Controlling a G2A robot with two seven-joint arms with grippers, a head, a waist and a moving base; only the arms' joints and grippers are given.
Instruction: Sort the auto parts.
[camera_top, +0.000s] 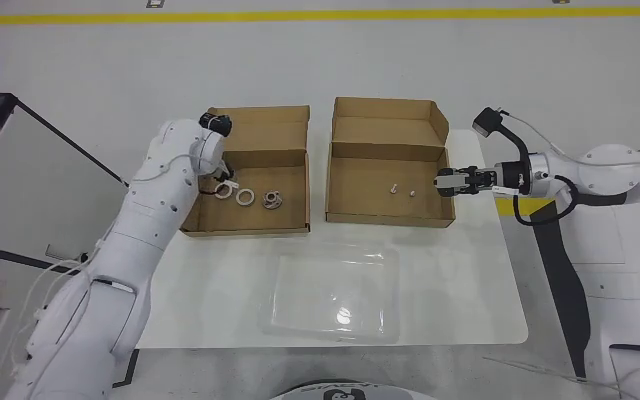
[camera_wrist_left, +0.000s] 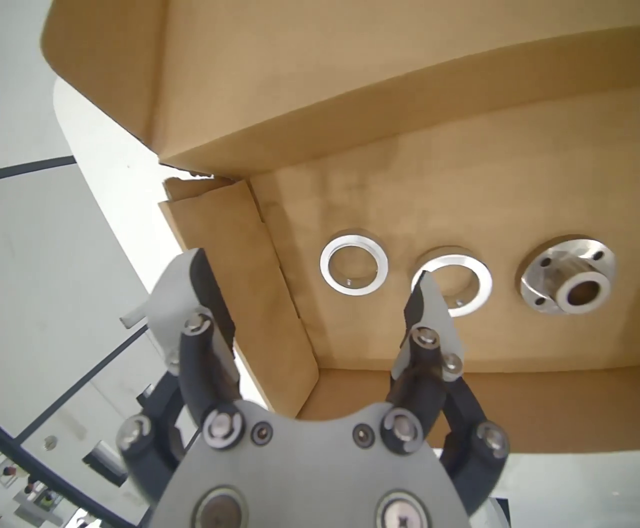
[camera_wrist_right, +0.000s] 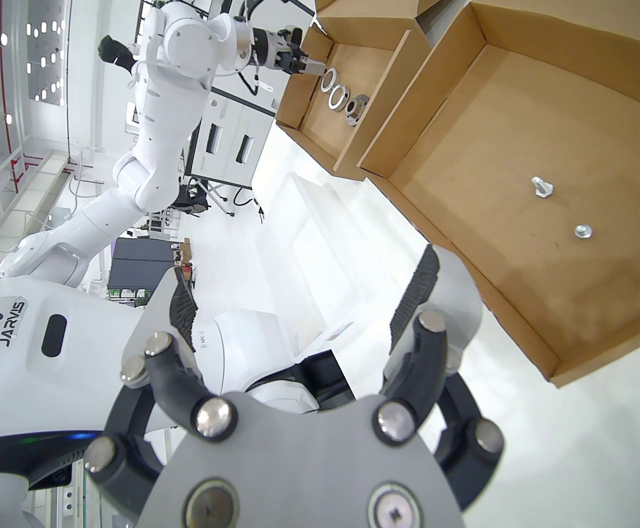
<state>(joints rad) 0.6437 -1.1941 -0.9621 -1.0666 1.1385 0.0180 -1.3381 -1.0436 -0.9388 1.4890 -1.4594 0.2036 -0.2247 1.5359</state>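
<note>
Two rings (camera_wrist_left: 326, 264) (camera_wrist_left: 484, 285) and a flange (camera_wrist_left: 550, 272) lie flat in a row on the floor of the left box (camera_top: 260, 135), the rings nearest its outer side wall and the flange further inward. All three look like bare machined metal, so they are probably stiff, smooth, dense for their size and apt to slip. A flat ring is likely best taken across its band, with one finger in the bore and one outside. The flange offers its raised hub. The right box (camera_top: 385, 130), just beside the left box, holds two small bolts (camera_wrist_right: 541, 187) (camera_wrist_right: 582, 231), which are light and likely to roll. A clear tray (camera_top: 335, 290) sits on the counter (camera_top: 470, 290) on the robot's side of the left box. The left hand (camera_wrist_left: 310, 265) hangs over the left box at its outer side wall, fingers spread and empty, tilted down toward the rings. The right hand (camera_wrist_right: 302, 262), also spread and empty, is held level well apart from the left box, at the right box's far wall, and points back toward the left box.
</note>
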